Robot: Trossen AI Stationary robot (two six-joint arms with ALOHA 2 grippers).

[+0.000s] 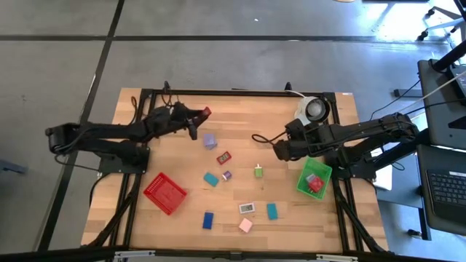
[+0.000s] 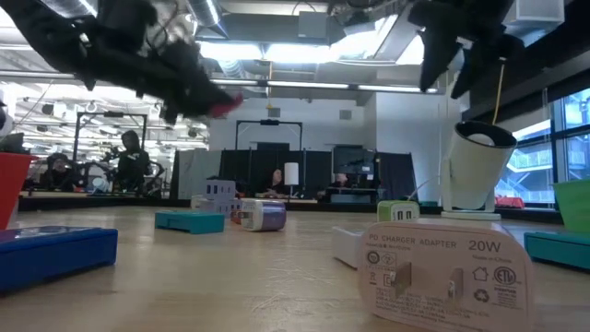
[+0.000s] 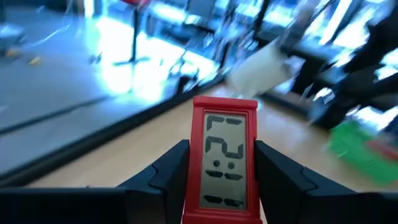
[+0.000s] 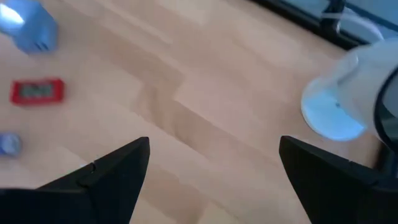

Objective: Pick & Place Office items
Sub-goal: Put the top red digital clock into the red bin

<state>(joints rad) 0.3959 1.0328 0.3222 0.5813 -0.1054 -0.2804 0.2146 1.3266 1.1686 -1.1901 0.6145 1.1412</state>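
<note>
The left claw (image 3: 219, 186) is clamped on a red digital clock (image 3: 224, 158), held above the worktop (image 1: 182, 124) toward its 11 o'clock corner. The right claw (image 4: 211, 180) gapes wide with nothing in it, near the green basket (image 1: 314, 179) at 3 o'clock.

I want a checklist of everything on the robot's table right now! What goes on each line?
Surface: wooden table, scattered with small pieces.
Job's things: red clock held in the air; another red clock, lavender block, teal block and others lie on the wood.
Clutter: red basket, green basket with items inside, white round object.
Grippers: left gripper shut on the clock; right gripper open, empty, above the wood.
Cables: a dark one by the right arm.
Surroundings: desks, people far behind.
</note>
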